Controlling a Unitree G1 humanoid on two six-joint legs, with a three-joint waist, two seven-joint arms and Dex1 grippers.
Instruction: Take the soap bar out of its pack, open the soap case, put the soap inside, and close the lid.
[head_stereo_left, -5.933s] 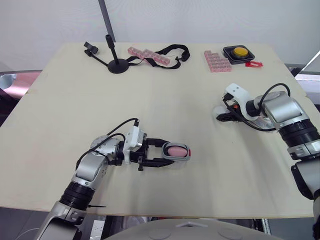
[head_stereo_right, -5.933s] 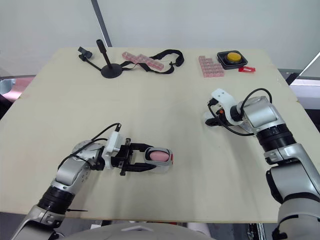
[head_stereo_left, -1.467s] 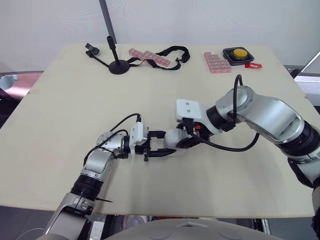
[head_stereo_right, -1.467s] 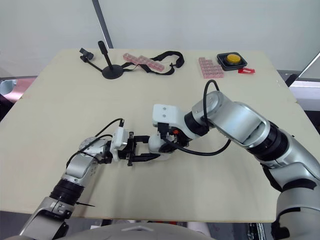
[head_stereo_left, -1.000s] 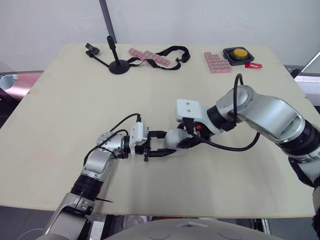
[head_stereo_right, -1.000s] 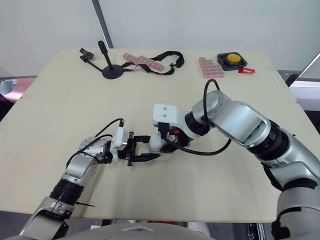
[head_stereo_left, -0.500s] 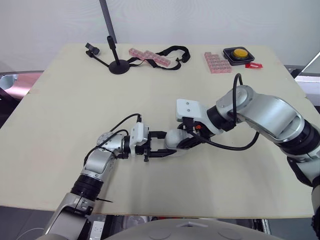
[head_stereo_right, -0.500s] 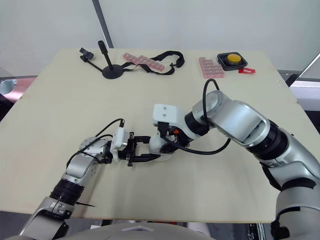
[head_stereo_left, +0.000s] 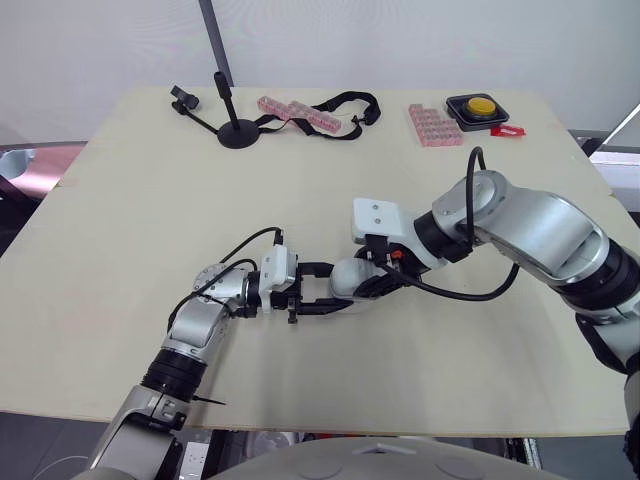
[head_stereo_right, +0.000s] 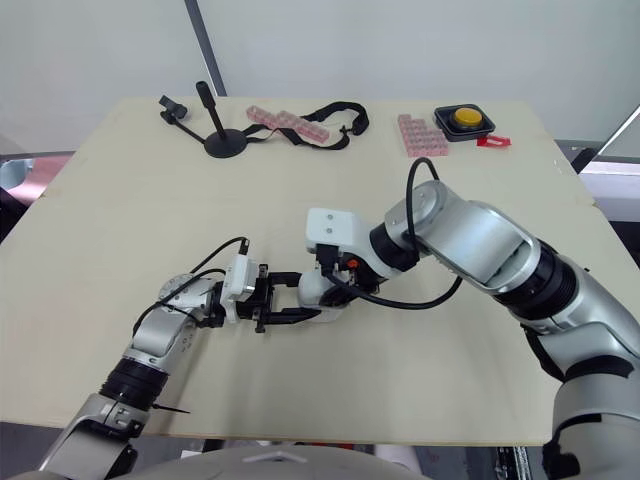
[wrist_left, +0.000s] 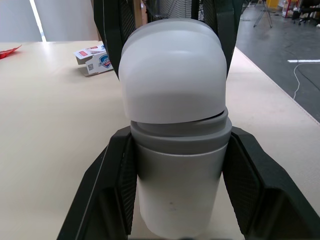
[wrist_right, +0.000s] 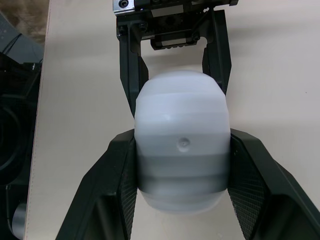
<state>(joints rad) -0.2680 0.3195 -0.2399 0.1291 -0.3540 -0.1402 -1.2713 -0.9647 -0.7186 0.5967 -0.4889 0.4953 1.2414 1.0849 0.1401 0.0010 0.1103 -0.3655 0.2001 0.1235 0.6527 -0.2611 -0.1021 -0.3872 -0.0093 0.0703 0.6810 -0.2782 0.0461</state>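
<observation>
The soap case (head_stereo_left: 350, 278) lies near the middle of the table: a grey base (wrist_left: 176, 175) with a translucent white lid (wrist_left: 172, 75) on top, sitting slightly askew with a thin gap on one side. My left gripper (wrist_left: 177, 136) is shut on the grey base. From the opposite side, my right gripper (wrist_right: 180, 140) is shut on the white lid (wrist_right: 181, 150). The soap is hidden inside. The empty soap pack (wrist_left: 95, 59) lies on the table beyond the case.
At the table's far edge are a black stand (head_stereo_left: 235, 130), a strip of pink blocks with a black strap (head_stereo_left: 305, 112), a pink block tray (head_stereo_left: 434, 124), a yellow button in a black box (head_stereo_left: 478, 105) and a small red piece (head_stereo_left: 508, 129).
Since 5.9 s ago my right arm swung from the right side over to the case, and the white lid now covers the pink soap. Over the last second nothing has moved.
</observation>
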